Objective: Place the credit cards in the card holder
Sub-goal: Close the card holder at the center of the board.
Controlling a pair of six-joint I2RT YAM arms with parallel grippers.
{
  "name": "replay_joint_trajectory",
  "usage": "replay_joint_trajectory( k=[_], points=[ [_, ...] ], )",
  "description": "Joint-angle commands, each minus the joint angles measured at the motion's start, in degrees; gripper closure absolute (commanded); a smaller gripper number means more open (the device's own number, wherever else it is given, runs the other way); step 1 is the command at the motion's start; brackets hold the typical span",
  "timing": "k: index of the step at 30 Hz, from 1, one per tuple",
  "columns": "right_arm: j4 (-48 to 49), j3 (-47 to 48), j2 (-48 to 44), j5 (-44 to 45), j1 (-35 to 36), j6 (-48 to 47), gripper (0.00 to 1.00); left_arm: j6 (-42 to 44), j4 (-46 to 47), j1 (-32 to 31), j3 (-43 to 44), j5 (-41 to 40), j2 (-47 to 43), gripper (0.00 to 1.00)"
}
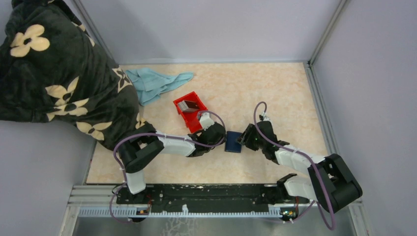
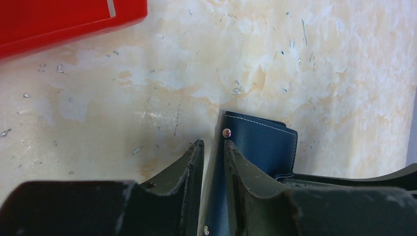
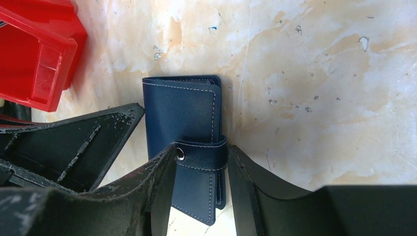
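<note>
Navy card holder [image 3: 179,113] lies flat on the marbled table [image 1: 275,98], just beside the red bin [image 1: 195,119] and between the two arms. Right gripper [image 3: 201,150]: jaws part open over the holder at its snap tab [image 3: 204,157], left finger above the cover by the stud, right finger at the right edge, so it does not appear to grip the body there. The tab looks fastened, with the stud [image 3: 180,155] showing at the left finger. Left gripper [image 2: 213,143]: jaws almost together, with a thin edge of the holder's cover filling the gap. It reads as a pinch on that edge, though contact is not fully visible. Credit cards [image 1: 189,104] sit in the red bin, tan and greyish, apart from the holder; none is in a slot. Judged step: opening the holder, with card transfer not begun. Next move, as I judge it: one gripper pins the body down while the other peels the tab off its stud and folds the cover back to expose the slots. Risk: the holder is light and may slide or lift whole instead of unsnapping.
</note>
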Motion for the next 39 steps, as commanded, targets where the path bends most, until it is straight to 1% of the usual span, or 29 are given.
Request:
replay_joint_trajectory(
  k=[1, 14, 34, 39],
  points=[
    [-1.23, -0.4, 1.56, 0.89, 0.49, -0.39, 0.57, 1.53, -11.96, 0.07, -3.65, 4.17, 5.26, 0.69],
    [-1.78, -1.33, 0.27, 0.99, 1.06, -0.63, 0.59, 1.44, -11.67, 0.07, -3.72, 4.31, 5.77, 0.69],
    [0.25, -3.83, -1.25, -0.76, 1.35, -0.07, 0.6, 1.21, -12.38, 0.07, -3.27, 4.04, 5.53, 0.69],
    [0.71, -4.42, -3.26, -0.53, 1.39, 0.61, 0.59, 1.01, -12.63, 0.07, -3.49, 4.0, 5.03, 0.69]
  ],
)
